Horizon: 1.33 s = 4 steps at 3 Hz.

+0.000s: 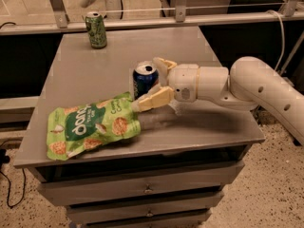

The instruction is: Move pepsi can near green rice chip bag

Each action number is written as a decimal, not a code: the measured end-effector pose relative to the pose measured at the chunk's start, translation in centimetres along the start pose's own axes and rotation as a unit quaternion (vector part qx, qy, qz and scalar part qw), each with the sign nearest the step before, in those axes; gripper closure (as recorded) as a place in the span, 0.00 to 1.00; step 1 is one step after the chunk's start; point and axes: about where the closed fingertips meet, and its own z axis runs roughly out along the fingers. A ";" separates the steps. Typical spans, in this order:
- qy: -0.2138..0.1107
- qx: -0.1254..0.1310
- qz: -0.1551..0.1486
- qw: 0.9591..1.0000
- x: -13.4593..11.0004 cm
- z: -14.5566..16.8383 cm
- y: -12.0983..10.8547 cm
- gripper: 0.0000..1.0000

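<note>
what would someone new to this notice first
The white arm reaches in from the right, its pincer set around the pepsi can near the middle of the grey table. Right beside the can, toward the front left, lies the bright green rice chip bag. A green can stands alone at the back left.

Gripper (147, 83) at the can (144, 76), beside the bag (92, 127); beyond the bag, open table (190, 44) up to the green can (97, 30).
</note>
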 end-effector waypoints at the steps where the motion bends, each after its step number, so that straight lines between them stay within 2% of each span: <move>1: 0.001 0.027 -0.024 0.999 -1.8 -3.1 -2.6 0.00; 2: 0.004 0.071 -0.070 0.995 -4.8 -8.9 -6.8 0.00; 3: -0.013 0.127 -0.104 0.986 -7.8 -14.3 -11.1 0.00; 4: -0.022 0.140 -0.114 0.983 -9.3 -15.5 -11.8 0.00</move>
